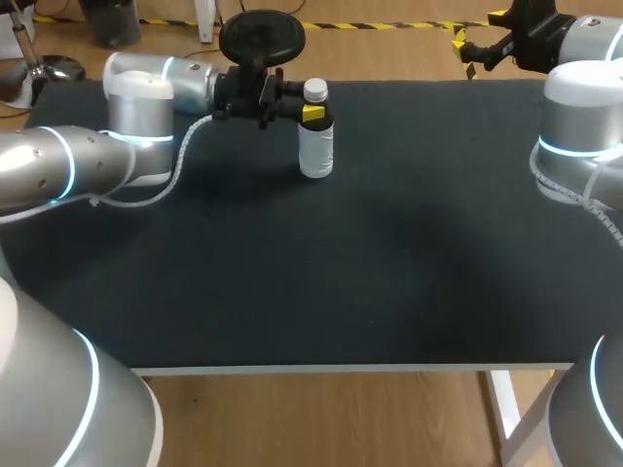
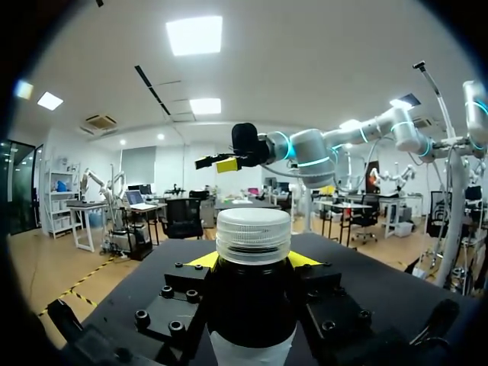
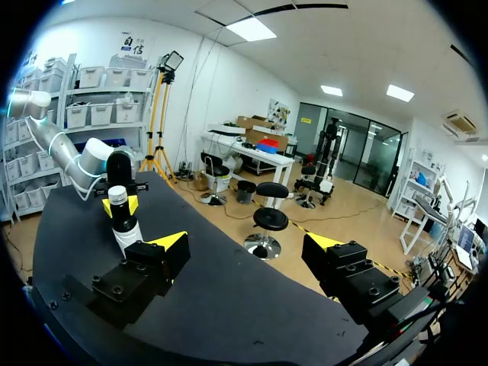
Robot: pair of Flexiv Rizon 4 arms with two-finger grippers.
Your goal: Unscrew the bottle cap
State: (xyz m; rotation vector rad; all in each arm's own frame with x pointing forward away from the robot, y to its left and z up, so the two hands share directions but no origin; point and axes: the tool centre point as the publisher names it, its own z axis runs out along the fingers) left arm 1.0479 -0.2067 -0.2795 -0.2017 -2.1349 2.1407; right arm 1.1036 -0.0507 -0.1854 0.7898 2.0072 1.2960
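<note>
Head view: left gripper [image 1: 312, 110] clamps the white bottle [image 1: 316, 151] upright on the table [image 1: 389, 272], just under its cap [image 1: 314, 90]. The right gripper [image 3: 245, 255] gapes empty, well apart (a loose clamp could let the bottle spin with the cap).

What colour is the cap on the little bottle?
The cap on the bottle is white, clearest in the left wrist view.

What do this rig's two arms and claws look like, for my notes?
The left arm and right arm are rounded silver-grey links with glowing cyan rings at the joints and a pale coiled cable alongside. The left claw and right claw are black bolted blocks with two fingers tipped bright yellow.
</note>
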